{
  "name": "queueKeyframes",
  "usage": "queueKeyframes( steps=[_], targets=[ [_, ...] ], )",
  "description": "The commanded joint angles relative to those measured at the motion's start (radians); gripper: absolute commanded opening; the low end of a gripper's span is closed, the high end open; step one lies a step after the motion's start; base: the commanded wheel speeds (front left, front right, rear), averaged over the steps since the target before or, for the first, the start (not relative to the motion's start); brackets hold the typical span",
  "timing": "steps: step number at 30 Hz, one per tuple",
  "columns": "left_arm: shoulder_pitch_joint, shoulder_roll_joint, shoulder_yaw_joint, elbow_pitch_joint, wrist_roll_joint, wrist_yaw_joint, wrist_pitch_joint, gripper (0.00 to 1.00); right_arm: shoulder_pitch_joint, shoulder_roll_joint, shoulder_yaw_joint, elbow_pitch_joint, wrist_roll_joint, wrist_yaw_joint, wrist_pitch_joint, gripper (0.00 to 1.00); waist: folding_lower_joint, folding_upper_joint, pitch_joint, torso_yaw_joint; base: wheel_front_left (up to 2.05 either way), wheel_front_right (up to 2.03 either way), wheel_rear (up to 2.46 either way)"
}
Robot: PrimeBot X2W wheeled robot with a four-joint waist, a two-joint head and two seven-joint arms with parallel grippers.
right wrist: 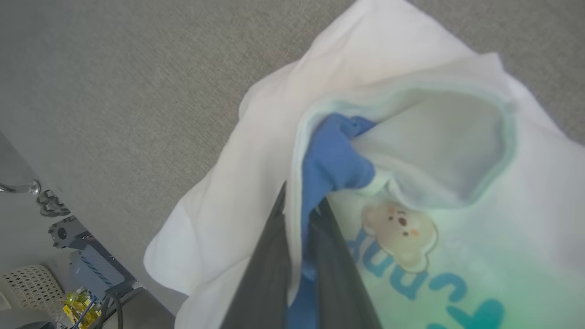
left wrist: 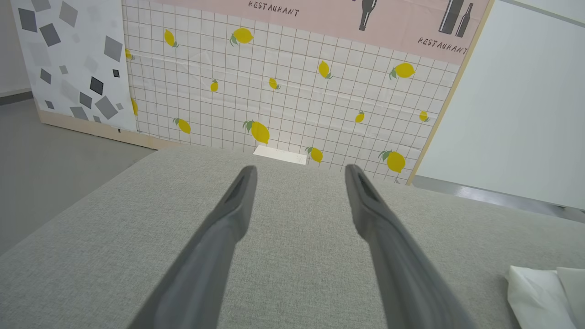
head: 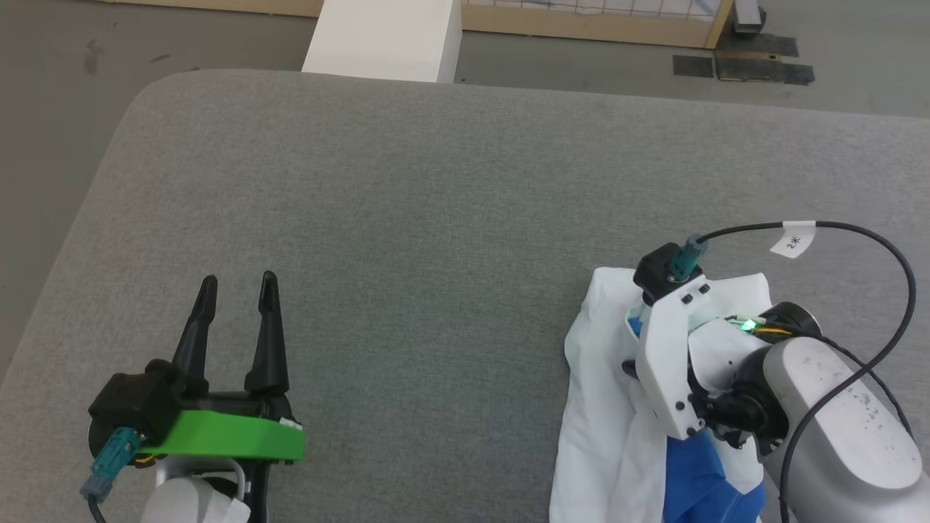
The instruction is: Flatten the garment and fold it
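garment [head: 597,378] pinched by right gripper [right wrist: 302,203]

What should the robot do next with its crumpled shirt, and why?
Probably lift the right gripper a little to pull the garment open: it pinches fabric near the collar, the garment lies bunched, and the open left gripper is apart from it.

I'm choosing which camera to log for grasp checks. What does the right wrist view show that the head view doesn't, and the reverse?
Right wrist view: the right tool shut on a blue fold of the garment, beside its bear emblem and blue lettering. Head view: the left tool, open and apart from the cloth, plus the white box beyond the far edge of the grey surface. Both: the crumpled garment lying on the grey surface.
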Motion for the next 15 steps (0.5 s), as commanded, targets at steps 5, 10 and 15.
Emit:
queueKeyframes(
  steps=[5, 10, 15],
  targets=[
    [-0.015, -0.009, -0.003, 0.003, -0.016, -0.007, -0.004, 1.00, -0.026, 0.007, 0.027, 0.050, 0.002, -0.002, -0.052, 0.80, 0.0000, 0.0059, 0.011, 0.018, 0.00, 0.00, 0.00],
    [-0.007, -0.011, 0.000, 0.009, -0.017, -0.007, -0.004, 1.00, -0.053, 0.008, 0.083, 0.012, 0.020, -0.002, -0.092, 1.00, 0.0000, 0.0059, -0.004, 0.014, 0.00, 0.00, 0.00],
    [0.002, -0.010, -0.001, 0.014, -0.016, -0.007, -0.004, 1.00, -0.072, -0.004, 0.137, -0.069, 0.041, -0.002, -0.106, 1.00, 0.0000, 0.0059, -0.028, -0.004, 0.00, 0.00, 0.00]
  ],
)
